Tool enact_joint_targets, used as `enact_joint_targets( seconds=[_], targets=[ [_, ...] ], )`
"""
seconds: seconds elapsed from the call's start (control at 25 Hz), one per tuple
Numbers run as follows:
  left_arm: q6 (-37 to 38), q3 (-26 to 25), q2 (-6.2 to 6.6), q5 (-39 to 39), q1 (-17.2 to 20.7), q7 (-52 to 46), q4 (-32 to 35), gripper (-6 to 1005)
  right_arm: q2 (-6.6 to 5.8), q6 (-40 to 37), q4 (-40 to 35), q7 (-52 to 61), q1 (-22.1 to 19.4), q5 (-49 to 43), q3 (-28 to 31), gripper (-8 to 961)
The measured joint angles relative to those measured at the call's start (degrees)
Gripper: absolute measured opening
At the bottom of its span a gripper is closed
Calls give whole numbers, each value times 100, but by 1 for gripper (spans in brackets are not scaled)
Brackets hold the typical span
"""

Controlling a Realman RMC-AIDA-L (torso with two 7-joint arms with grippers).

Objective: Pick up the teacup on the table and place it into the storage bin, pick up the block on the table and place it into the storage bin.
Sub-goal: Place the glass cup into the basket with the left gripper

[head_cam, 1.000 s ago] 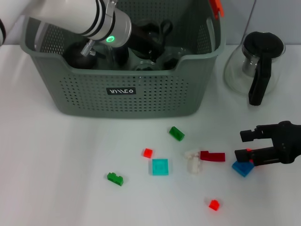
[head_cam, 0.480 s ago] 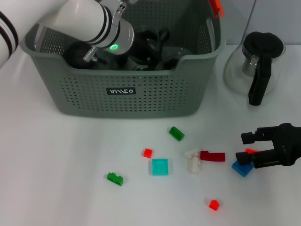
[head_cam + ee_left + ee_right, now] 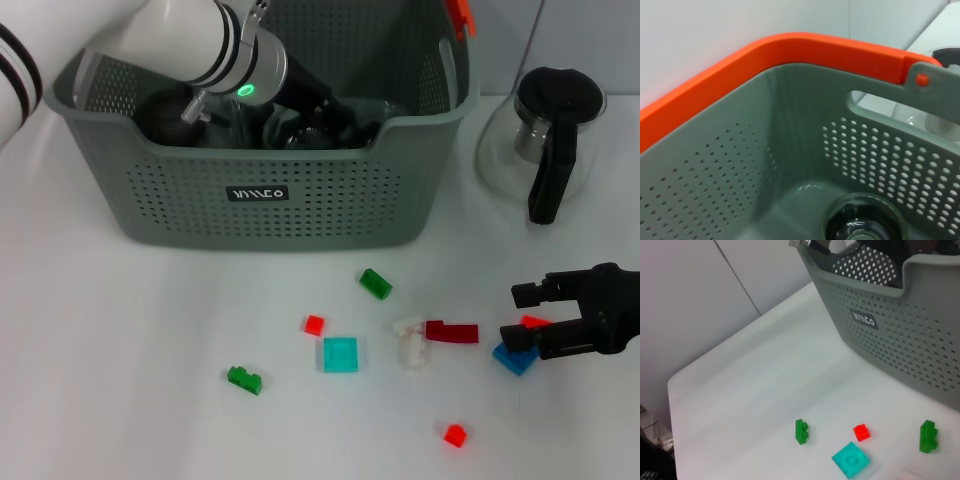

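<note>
The grey-green storage bin [image 3: 270, 205] stands at the back left, also seen in the right wrist view [image 3: 900, 325] and from inside in the left wrist view [image 3: 790, 130]. My left gripper [image 3: 322, 105] reaches down inside it, dark among glassware. A clear glass teacup [image 3: 862, 224] rests on the bin's floor. Blocks lie scattered on the table in front. My right gripper [image 3: 525, 313] hovers low at the right with its fingers apart; a small red block [image 3: 535, 321] shows between them and a blue block [image 3: 514, 358] lies just under the lower finger.
A glass pot with a black lid and handle [image 3: 548, 140] stands right of the bin. Loose on the table are green blocks [image 3: 376, 283] [image 3: 244, 379], red blocks [image 3: 314, 324] [image 3: 455, 434], a cyan tile [image 3: 340, 354], a white piece [image 3: 409, 342] and a dark red piece [image 3: 452, 331].
My left arm has swung a little to the right inside the bin. The right gripper has barely shifted, staying over the blue and red blocks.
</note>
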Motion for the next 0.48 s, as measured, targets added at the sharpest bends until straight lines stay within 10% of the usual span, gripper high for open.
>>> enact_joint_targets(
  seconds=[0.2,0.48],
  targets=[
    [29,-48,49,5,57,-35,170,514,-4,0,0,-2,-2,-2,1,824],
    [1032,-237,148,-159,582,-527,1901,611,-50,-53,-7,-11,-7,4,119,824]
  ],
)
